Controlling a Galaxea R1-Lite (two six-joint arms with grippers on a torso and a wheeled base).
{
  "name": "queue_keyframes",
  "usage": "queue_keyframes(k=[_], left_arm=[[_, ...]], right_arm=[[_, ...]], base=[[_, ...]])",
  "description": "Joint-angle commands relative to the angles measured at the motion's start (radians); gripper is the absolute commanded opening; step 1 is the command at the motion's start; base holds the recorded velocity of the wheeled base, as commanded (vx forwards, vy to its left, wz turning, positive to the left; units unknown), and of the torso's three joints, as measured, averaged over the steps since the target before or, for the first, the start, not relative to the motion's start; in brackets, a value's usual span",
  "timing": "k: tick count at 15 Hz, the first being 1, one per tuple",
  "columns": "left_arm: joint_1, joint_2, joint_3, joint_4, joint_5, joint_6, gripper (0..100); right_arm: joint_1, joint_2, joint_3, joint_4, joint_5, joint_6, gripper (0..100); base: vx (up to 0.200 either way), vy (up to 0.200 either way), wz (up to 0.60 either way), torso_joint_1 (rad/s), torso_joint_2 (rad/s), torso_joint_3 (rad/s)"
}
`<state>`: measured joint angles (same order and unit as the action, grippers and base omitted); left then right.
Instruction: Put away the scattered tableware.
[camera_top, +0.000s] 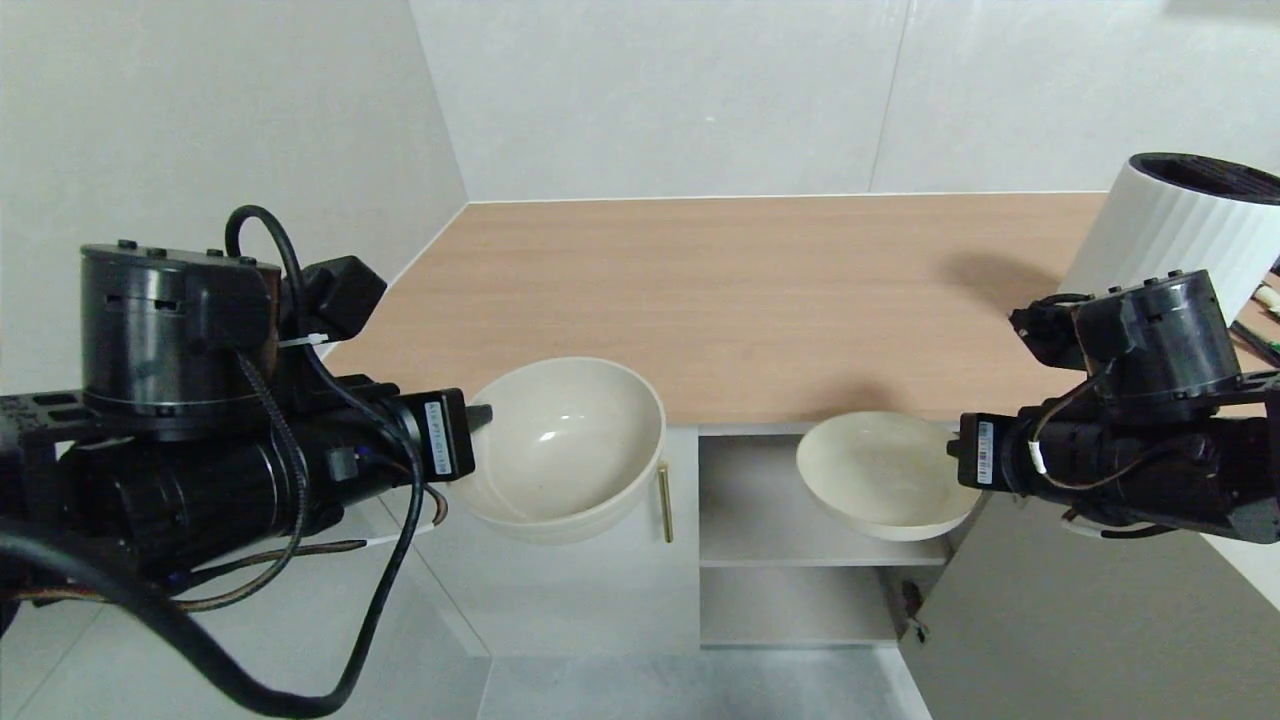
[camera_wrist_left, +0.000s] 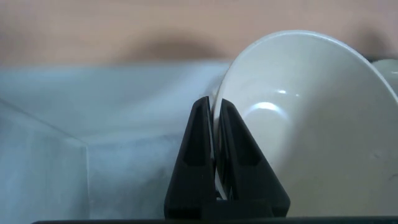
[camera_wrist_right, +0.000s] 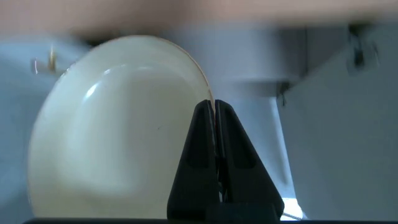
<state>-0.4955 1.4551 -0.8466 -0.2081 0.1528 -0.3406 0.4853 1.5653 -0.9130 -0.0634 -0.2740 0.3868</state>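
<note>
Gloss, grain and brass
We see a smooth, glossy cream bowl (camera_top: 565, 440), a duller shallow dish (camera_top: 880, 480), a matt wood-grain bench (camera_top: 750, 290) and a brassy metal handle (camera_top: 664, 500).

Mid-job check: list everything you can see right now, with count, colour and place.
bowl: one, cream, deep, held by its rim in front of the counter edge, above the closed door
dish: one, cream, shallower, held by its rim in front of the open cabinet
counter: one, light wood, along the walls
cabinet: one, pale grey, under the counter, right door open, one shelf inside
handle: one, gold, upright on the closed door
bin: one, white, ribbed, dark inside, on the counter's far right
left gripper: shut on the bowl's rim
right gripper: shut on the dish's rim
</note>
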Motion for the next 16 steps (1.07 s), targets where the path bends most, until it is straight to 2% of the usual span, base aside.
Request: queue_keyframes(k=[1,8,16], left_arm=[[-0.001,0.008,0.0,-0.001,0.001,0.0,0],[-0.003,0.018,0.004,-0.001,0.001,0.0,0],[-0.003,0.024,0.006,-0.001,0.001,0.0,0]], right_arm=[[-0.001,0.016,0.017,-0.01,-0.001,-0.003,0],[-0.004,0.028,0.069,-0.115,-0.005,-0.017,0],[-0.004,0.053,0.131,-0.234,-0.005,-0.052,0]], base=[[0.0,0.0,0.0,0.0,0.0,0.0],[0.0,0.0,0.0,0.0,0.0,0.0],[0.0,0.0,0.0,-0.192,0.42,0.223]])
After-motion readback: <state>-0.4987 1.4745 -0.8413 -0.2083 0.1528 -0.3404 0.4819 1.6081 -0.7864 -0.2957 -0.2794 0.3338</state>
